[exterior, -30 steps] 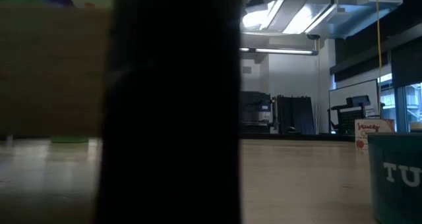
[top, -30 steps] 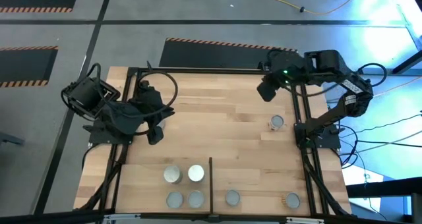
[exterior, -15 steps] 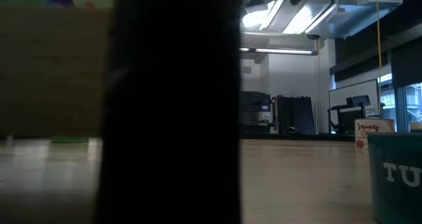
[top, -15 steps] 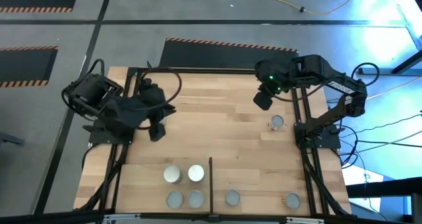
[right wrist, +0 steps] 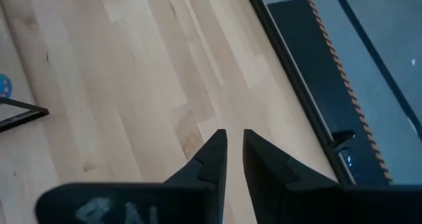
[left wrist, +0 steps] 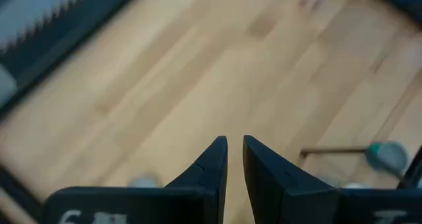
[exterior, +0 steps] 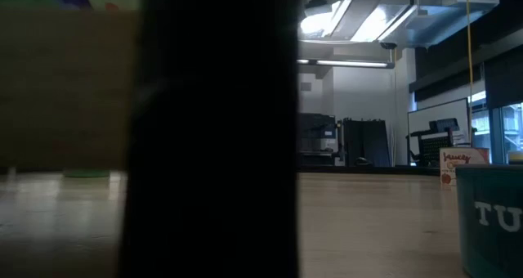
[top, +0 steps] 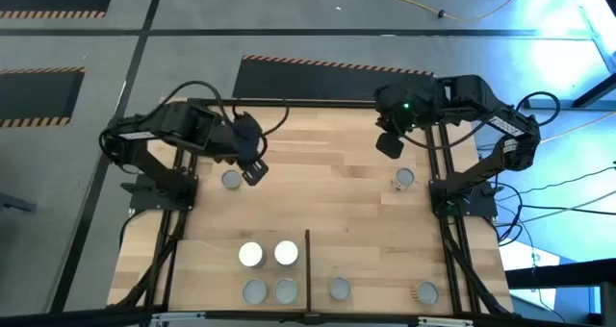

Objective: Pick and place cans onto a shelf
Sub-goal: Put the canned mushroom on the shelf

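1. From above, the left gripper (top: 253, 172) is hanging just right of a grey-topped can (top: 231, 180); the right gripper (top: 390, 144) is hovering far of another can (top: 403, 179).
2. Both wrist views are showing fingers (left wrist: 212, 159) nearly pinched together, grasping nothing.
3. Six cans (top: 286, 254) are standing on the near shelf (top: 371, 269).
4. The low view is showing a dark post (exterior: 216, 131), a teal bin (exterior: 490, 217) and the room beyond.

Low view blocked by a dark post (exterior: 216, 131), left wrist view blurred
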You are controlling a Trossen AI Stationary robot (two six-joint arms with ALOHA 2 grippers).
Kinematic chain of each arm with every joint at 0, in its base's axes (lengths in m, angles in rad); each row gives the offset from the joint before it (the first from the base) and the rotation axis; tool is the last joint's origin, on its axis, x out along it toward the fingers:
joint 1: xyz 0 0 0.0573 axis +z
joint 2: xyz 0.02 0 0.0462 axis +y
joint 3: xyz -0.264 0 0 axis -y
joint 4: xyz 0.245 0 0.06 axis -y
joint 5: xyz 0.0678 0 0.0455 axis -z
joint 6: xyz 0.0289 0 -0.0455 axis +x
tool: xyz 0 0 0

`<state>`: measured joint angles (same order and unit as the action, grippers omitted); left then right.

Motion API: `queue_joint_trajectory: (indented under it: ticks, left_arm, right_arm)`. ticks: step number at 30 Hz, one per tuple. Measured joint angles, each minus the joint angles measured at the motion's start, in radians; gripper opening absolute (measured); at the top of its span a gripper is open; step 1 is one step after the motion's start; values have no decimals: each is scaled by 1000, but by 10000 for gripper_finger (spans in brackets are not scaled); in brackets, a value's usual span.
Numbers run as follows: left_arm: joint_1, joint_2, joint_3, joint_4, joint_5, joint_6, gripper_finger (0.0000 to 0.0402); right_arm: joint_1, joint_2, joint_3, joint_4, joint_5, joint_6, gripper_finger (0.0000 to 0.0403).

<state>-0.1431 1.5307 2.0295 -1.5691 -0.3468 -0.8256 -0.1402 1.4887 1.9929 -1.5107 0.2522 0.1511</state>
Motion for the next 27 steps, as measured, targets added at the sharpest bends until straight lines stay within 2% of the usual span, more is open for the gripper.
queue_joint_trajectory:
  ticks: [2, 7, 11, 15, 19, 27]
  left_arm:
    - [21, -38, -92, -1, 37, -39, 41]
    - [51, -169, -316, -3, 56, -83, 41]
    - [74, -264, -458, -2, 64, -185, 41]
    - [105, -343, -603, -2, 119, -266, 41]
    - [111, -382, -742, 1, 144, -271, 41]
    - [111, -366, -948, 93, 158, -268, 41]
  right_arm:
    - [0, 0, 12, 0, 0, -17, 53]
    - [0, 0, 29, 0, 0, -60, 53]
    - [0, 0, 29, 0, -1, -69, 53]
    - [0, 0, 29, 0, -1, -77, 53]
    - [0, 0, 29, 0, -1, -77, 53]
    - [0, 0, 29, 3, -2, -75, 53]
